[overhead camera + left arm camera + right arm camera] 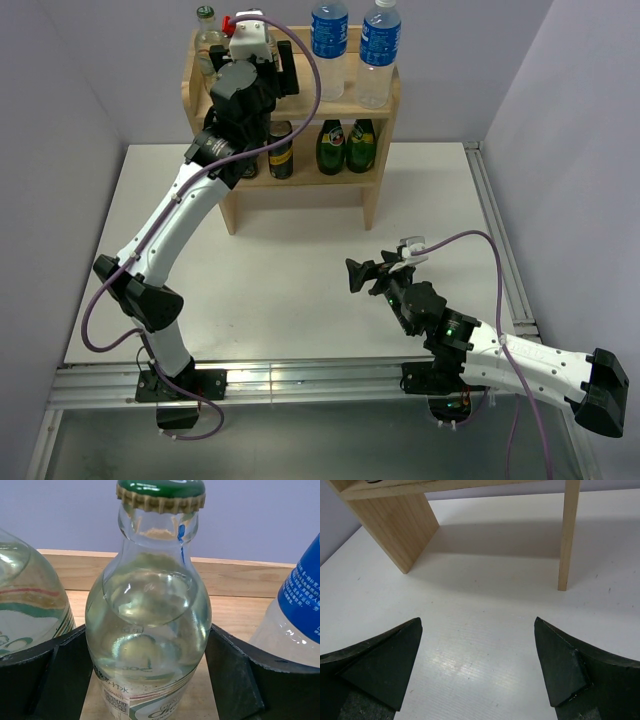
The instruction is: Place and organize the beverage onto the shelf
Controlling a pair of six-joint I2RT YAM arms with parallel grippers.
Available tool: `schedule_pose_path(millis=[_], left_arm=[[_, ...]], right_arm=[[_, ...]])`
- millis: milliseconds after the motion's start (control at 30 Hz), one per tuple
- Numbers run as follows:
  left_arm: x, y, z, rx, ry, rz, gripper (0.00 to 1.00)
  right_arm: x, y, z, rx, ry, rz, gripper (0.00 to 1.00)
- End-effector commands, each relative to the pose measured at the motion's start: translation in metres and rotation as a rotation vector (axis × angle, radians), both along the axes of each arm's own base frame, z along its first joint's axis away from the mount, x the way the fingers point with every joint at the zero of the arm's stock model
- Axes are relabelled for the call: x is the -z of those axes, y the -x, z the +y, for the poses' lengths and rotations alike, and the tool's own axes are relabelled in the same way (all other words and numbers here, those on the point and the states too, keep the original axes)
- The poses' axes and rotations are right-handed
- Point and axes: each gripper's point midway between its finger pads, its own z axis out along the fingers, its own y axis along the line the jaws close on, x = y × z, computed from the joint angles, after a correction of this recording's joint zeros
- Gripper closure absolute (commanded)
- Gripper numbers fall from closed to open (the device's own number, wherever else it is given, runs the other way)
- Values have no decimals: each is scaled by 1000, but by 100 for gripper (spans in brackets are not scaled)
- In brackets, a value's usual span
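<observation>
Okay, left gripper (147, 680) is up at the shelf (376, 200), which stands at 12 o'clock on the white table (300, 310). Wrist view: its black fingers (55, 675) sit on either side of a clear glass bottle (147, 610) with a green cap. The fingers are open, so it is not clamped on it. The bottle is upright over the top tier. Its base is cut off by the frame edge.

Just beside it at 9 o'clock is a second glass bottle (207, 38), also upright on the top tier. At 3 o'clock is a blue-labelled water bottle (329, 35), then another water bottle (379, 48) at the right end of that tier.

On the lower tier is a dark can (281, 150) with a silver top. To its 3 o'clock is a dark green drink (332, 147) with a yellow label, and a matching green drink (361, 145) stands close beside that. The left arm covers that tier's left end, so I cannot tell what is there.

Right gripper (365, 273) is low over the table around 4 o'clock, well apart from the shelf. Its fingers are spread wide with nothing between them, facing the shelf's side panels.
</observation>
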Motion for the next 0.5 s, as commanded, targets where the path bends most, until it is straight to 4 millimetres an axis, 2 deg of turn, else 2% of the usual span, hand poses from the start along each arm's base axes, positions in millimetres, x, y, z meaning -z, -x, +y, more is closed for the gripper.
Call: schedule_pose_path(millis=[0,467], left_arm=[[-30,16,14,3,62,-62,12],[-27,27,15,28,78,-48,10]], right_arm=[[-8,-3,-1,10,-26,-20,0],[-8,-3,1,4,-23,-19,0]])
